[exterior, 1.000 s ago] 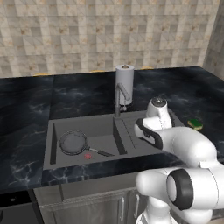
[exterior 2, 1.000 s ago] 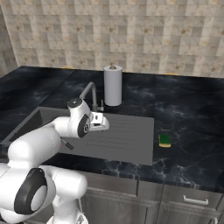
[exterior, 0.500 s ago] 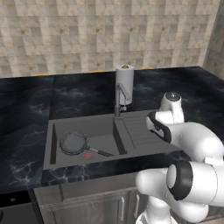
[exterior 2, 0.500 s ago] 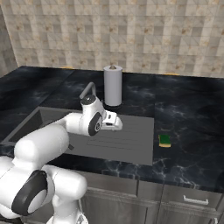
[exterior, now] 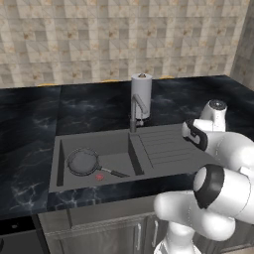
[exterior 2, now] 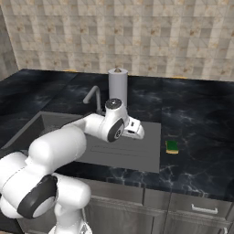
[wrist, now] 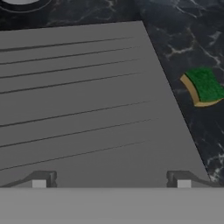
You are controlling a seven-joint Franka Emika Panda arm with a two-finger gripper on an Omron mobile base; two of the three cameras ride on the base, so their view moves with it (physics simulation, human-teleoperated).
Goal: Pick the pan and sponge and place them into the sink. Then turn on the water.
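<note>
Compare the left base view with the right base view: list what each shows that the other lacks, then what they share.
Left base view alone: the pan lying in the basin, handle toward the red drain spot.

Right base view alone: the sponge, green side up on the counter right of the drainboard, and the pincer above the drainboard.

Both: the sink with its ribbed drainboard, the faucet and the pale cylinder behind it. No water runs.

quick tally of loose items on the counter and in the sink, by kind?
pan: 1, in the sink basin
sponge: 1, on the counter right of the drainboard
paper towel roll: 1, upright behind the faucet
Total: 3
</note>
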